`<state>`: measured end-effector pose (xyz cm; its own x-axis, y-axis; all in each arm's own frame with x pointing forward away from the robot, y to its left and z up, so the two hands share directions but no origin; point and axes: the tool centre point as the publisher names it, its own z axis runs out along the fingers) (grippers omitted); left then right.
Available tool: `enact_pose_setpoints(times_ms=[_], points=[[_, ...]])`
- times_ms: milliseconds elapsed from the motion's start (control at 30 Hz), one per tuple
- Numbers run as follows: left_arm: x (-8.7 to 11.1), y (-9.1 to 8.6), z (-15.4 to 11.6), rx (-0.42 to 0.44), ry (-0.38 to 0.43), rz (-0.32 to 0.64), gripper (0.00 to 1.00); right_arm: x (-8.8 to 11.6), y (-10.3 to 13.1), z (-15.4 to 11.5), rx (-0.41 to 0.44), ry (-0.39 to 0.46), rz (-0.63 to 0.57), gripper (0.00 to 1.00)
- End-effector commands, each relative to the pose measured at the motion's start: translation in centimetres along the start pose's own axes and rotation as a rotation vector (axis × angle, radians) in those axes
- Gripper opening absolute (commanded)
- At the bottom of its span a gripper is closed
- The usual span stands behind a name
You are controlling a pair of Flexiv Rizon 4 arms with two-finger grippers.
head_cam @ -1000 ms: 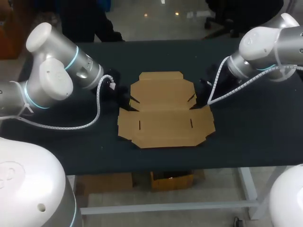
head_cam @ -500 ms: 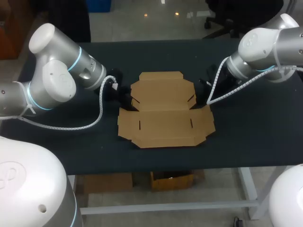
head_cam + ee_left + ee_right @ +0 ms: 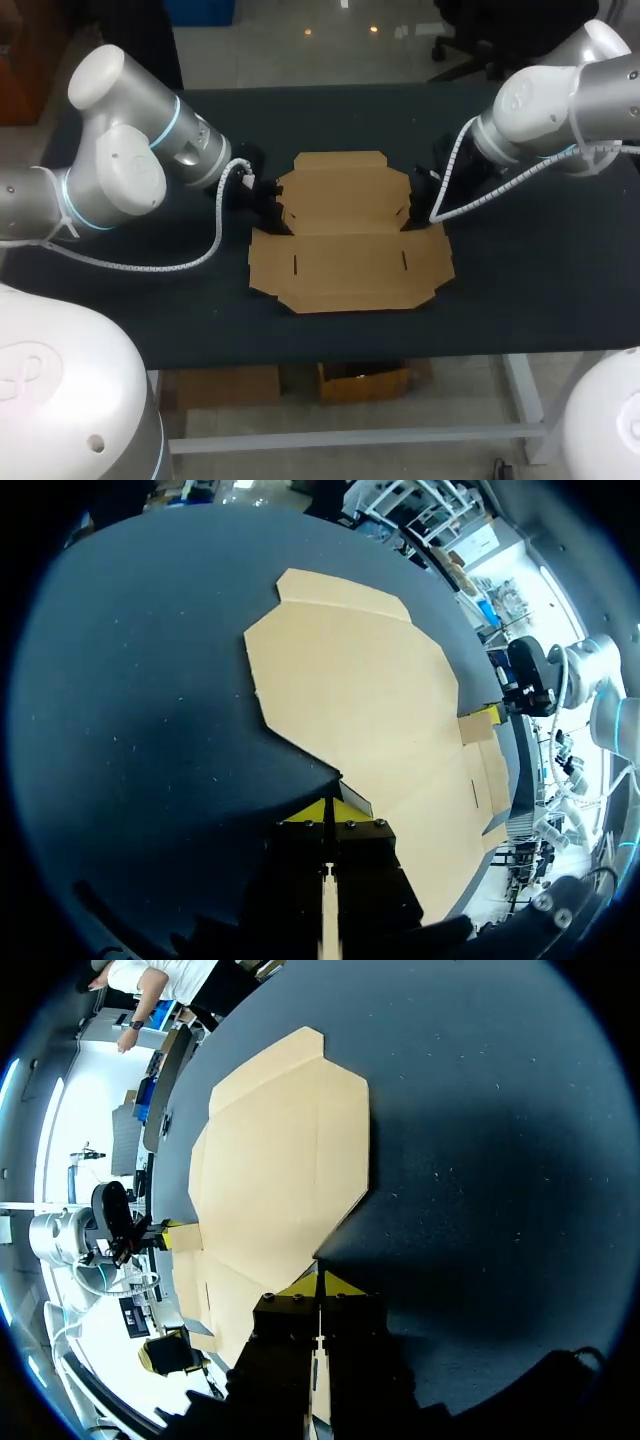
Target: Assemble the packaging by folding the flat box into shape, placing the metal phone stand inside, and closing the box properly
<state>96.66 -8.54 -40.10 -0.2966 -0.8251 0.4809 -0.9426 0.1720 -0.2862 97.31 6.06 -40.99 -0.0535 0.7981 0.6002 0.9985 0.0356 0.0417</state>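
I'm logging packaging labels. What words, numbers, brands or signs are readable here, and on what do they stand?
None readable: the flat box shows plain brown card with no print in any view.
None readable: the table has a dark surface that carries no text or sign.

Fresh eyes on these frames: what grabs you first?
The flat cardboard box, spread open in the middle of the dark table. Next, the left gripper and the right gripper, one at each side edge of the box, yellow tips together at the flap notches.
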Motion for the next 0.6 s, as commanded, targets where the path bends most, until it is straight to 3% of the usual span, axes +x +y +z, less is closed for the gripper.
enact_pose_setpoints(times_ms=[33, 600], points=[[0.51, -0.12, 0.19, -0.007, -0.017, 0.003, 0.00, 0.32, -0.33, 0.02, -0.007, -0.017, 0.005, 0.00], [1.46, 0.20, 0.38, -0.015, -0.047, 0.004, 0.00, 0.29, -0.65, 0.30, -0.001, -0.017, 0.014, 0.00]])
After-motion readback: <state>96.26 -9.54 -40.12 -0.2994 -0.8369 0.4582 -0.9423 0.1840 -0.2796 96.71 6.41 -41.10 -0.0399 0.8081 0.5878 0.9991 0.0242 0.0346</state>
